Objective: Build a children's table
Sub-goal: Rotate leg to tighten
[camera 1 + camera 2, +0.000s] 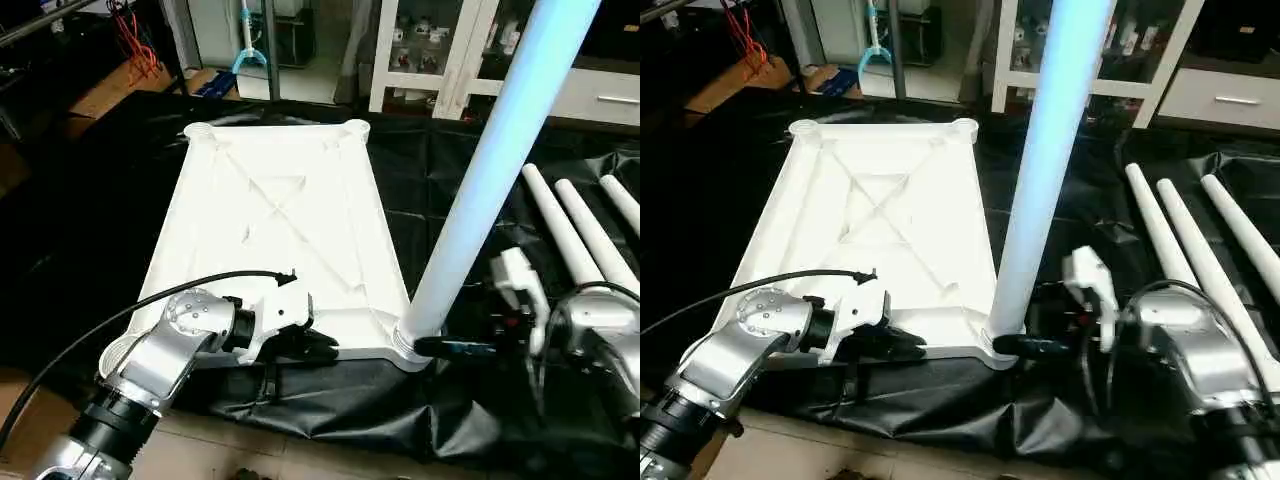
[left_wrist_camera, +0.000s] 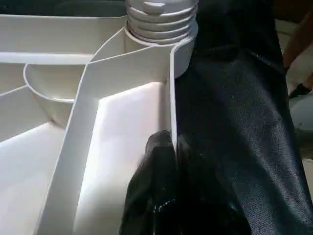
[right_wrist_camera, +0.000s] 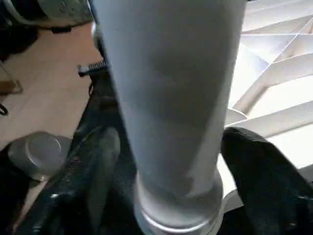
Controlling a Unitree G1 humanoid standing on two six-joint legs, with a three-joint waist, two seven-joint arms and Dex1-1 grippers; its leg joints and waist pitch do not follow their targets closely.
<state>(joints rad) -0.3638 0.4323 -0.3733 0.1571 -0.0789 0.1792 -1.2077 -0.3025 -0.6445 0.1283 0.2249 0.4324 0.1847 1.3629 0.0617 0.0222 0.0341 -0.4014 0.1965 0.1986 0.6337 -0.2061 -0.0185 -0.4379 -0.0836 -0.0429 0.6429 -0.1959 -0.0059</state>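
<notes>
The table top (image 1: 290,230) lies upside down on the black sheet (image 1: 420,180), its X ribs facing up. One leg (image 1: 490,170) stands upright in the near corner socket (image 1: 412,345) on my right (its thread shows at the socket in my left wrist view). My left end effector (image 1: 318,345) is pinched closed on the top's near edge wall. My right end effector (image 3: 166,161) has a finger on each side of the leg's base, apart from it. Three spare legs (image 1: 575,230) lie on the sheet to the right.
</notes>
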